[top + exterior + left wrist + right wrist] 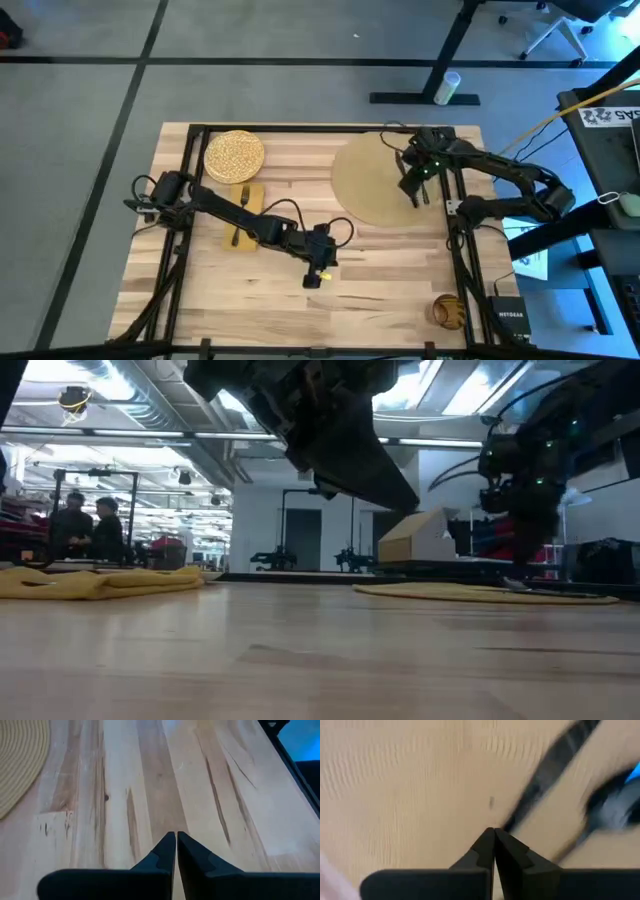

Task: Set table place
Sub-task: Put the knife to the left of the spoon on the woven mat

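The butcher-block surface (380,270) fills the middle of the high view, ringed by its thin black frame. The place, a large round tan mat (375,185), lies flat in the upper right part of the surface, its far edge close to the back frame. The right hand (417,200) sits over the mat's right side, low against it; its wrist view shows the two dark fingers (485,847) clenched together, tip to tip, with nothing between them and a dark knife and a dark spoon on the mat beneath. In the low view the same hand (517,582) comes down to the mat's thin edge at the right of the frame. The left hand (318,280) hangs over bare wood in the lower middle of the high view, well apart from the mat; its fingers (165,855) are also clenched on nothing. In the upper left of the surface a speckled yellow-beige plate (234,154) rests, and just below it a mustard-yellow napkin (243,214) carries a dark fork (241,212). A small amber-brown cup (447,310) sits near the lower right corner.
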Controlling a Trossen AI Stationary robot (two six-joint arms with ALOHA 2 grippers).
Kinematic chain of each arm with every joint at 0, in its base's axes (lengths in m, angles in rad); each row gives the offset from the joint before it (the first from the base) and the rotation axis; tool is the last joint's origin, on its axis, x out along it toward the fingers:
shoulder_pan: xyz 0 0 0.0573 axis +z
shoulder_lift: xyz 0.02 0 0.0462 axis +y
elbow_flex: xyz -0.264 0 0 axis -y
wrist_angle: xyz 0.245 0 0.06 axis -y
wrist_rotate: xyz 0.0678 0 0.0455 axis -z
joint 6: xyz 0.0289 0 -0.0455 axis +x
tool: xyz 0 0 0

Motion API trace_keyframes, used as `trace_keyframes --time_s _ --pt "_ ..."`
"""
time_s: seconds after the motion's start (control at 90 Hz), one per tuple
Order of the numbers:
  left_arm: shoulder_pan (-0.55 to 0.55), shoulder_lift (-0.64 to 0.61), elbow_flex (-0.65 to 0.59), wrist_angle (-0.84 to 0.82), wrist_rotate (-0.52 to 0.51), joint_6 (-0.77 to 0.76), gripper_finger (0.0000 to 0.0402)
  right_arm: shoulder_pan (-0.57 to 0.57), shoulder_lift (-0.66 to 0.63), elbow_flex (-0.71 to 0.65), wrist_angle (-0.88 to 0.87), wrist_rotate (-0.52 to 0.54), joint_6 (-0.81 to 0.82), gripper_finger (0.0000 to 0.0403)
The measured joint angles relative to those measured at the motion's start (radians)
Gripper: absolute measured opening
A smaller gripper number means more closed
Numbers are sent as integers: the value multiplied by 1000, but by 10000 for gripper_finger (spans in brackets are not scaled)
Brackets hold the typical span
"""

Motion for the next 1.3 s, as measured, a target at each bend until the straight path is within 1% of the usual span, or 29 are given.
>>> trace_keyframes --time_s 0.067,0.189,0.367,0.522,1.1,1.3 --pt "4 0 0 -1 0 0 0 0 24 1 66 -1 0 0" --pt "6 0 0 -1 -2 0 0 -2 88 1 122 2 -4 0" --pt "6 0 0 -3 -1 4 0 -16 158 1 146 68 5 0" --pt "6 0 0 -3 -1 2 0 -16 161 1 184 77 6 0" --pt "6 0 0 -3 0 -2 0 -16 161 1 202 90 14 0" --pt "6 0 0 -3 0 -2 0 -12 161 1 201 118 17 0"
